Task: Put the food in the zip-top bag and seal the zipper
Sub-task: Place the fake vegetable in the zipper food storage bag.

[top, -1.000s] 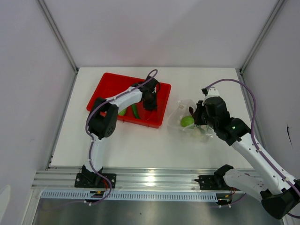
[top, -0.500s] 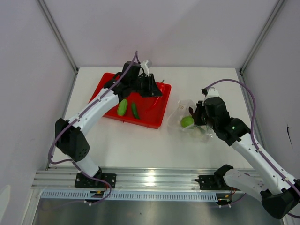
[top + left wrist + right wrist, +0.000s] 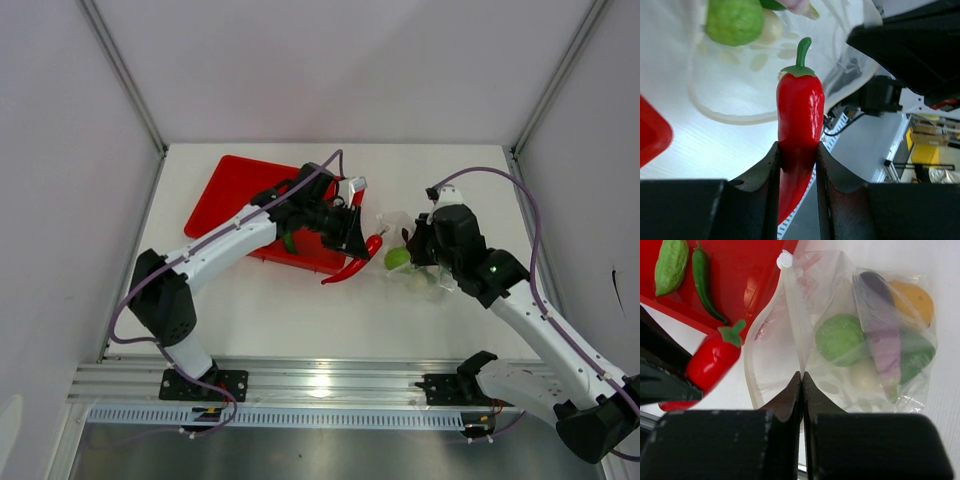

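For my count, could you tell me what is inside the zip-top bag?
Green round piece, white ball, purple eggplant, yellow lemon, darker green piece; anything beneath them is hidden.

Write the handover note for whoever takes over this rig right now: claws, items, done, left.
Left claw: shut on the red chili, near the bag mouth.
Right claw: shut on the zip-top bag edge, mouth open.
In bag: lemon, eggplant, white ball, green pepper.
Left: chili in, then bumpy green vegetable and slim green chili from the red tray, then seal.
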